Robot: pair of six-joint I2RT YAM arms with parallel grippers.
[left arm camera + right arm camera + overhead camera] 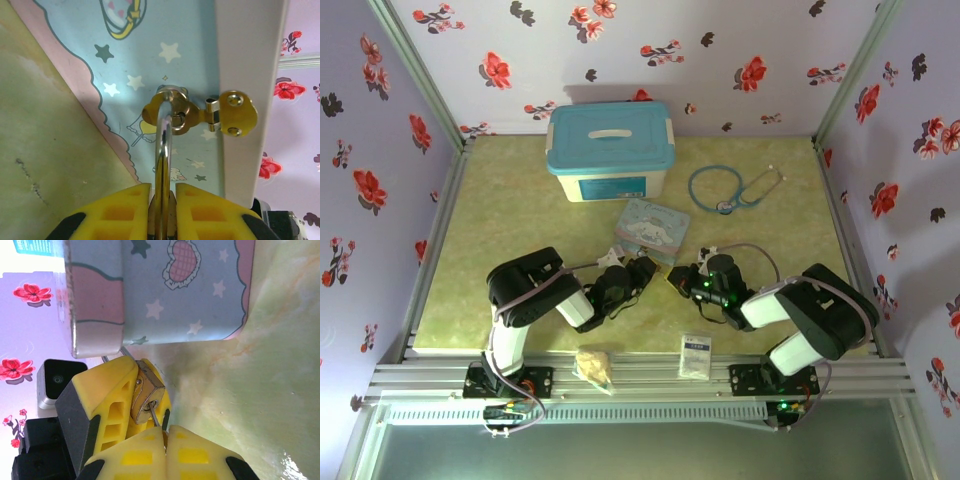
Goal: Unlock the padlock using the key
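The brass padlock [148,390] hangs from the pastel tin's hasp [176,113] by its silvery shackle [163,145]. My left gripper [163,189] is shut on the padlock's body, one yellow finger [107,392] on each side of it. In the right wrist view the thin dark key [156,418] sticks into the keyhole in the padlock's bottom face. My right gripper [166,434] is shut on the key's head, which is hidden between the pads. From above, both grippers [642,275] [682,281] meet just in front of the tin [653,225].
A white box with a blue lid [610,150] stands at the back. A blue stethoscope [735,188] lies to its right. A small white packet [696,354] and a beige lump [593,365] lie at the near edge. Flowered walls close in three sides.
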